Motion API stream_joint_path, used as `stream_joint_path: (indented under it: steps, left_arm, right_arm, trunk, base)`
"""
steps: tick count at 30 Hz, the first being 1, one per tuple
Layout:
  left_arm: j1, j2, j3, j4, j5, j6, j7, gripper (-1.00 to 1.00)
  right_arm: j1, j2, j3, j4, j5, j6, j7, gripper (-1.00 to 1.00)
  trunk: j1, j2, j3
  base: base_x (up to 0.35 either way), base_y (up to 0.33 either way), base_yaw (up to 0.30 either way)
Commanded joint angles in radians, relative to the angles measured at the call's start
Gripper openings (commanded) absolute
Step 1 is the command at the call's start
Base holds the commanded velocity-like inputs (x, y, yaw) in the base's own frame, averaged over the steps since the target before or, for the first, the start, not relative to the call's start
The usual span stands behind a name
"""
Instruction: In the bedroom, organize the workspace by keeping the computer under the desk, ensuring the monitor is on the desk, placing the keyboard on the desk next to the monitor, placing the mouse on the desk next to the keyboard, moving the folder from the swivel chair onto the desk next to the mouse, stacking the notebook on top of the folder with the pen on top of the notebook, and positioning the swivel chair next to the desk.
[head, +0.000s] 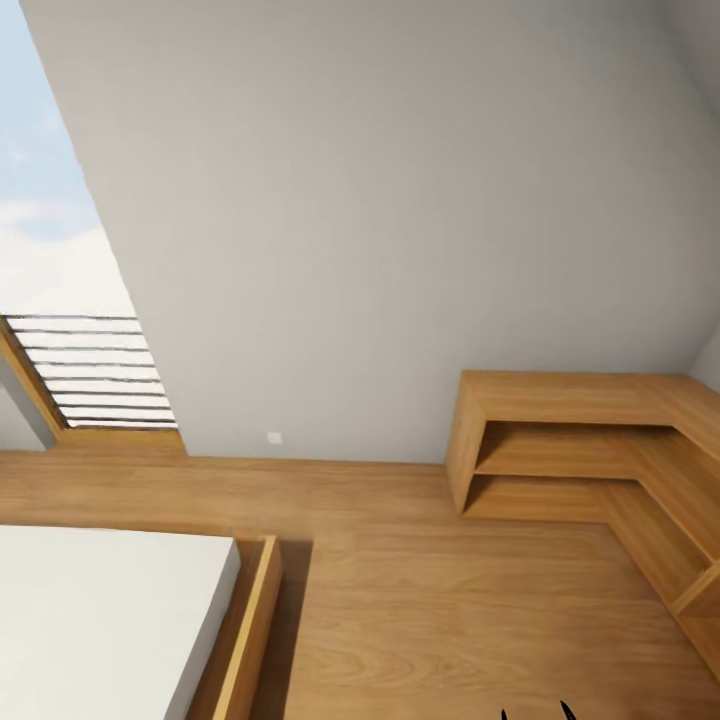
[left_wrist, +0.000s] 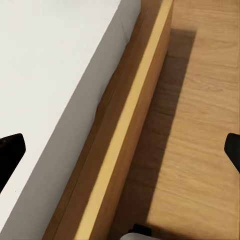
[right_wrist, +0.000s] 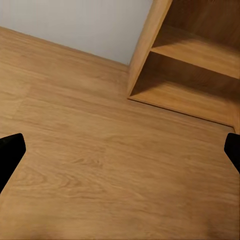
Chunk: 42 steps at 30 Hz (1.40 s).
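Bed (head: 110, 610) cut off, corner shelf (head: 590, 450) cropped

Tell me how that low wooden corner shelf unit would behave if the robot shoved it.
The wooden shelf unit would probably stay put: it wraps the corner against the wall and sits flat on the wood floor. It looks rigid and heavy, from its thick boards. Being low and wide, tipping seems unlikely.

Open wood floor (head: 420, 590) ahead, bed (head: 110, 610) blocking left, corner shelf unit (head: 590, 450) blocking right
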Motion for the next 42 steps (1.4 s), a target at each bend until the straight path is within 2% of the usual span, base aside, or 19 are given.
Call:
stream_joint_path:
  steps: [1,15,28,42]
  left_arm:
    - [-0.001,0.0,-0.009,0.0,0.004,-0.002,0.006,1.0]
    - [-0.001,0.0,-0.009,0.0,0.004,-0.001,0.006,1.0]
    - [-0.001,0.0,-0.01,0.0,0.003,0.036,0.007,1.0]
    - [-0.001,0.0,-0.01,0.0,0.003,0.039,0.008,1.0]
  right_arm:
    - [-0.001,0.0,-0.002,0.002,0.011,-0.002,-0.009,1.0]
    - [-0.001,0.001,-0.001,0.002,0.011,-0.002,-0.009,1.0]
    - [-0.001,0.002,-0.001,0.002,0.011,-0.002,-0.009,1.0]
    - [-0.001,0.001,0.0,0.002,0.012,-0.002,-0.008,1.0]
  trunk:
    - [0.001,-0.002,-0.002]
    - [0.001,-0.002,-0.002]
    - [0.001,-0.002,-0.002]
    - [0.001,-0.002,-0.002]
  base:
    - [0.321,0.0,0.0]
    - [0.321,0.0,0.0]
    - [0.321,0.0,-0.013]
    - [0.314,0.0,-0.208]
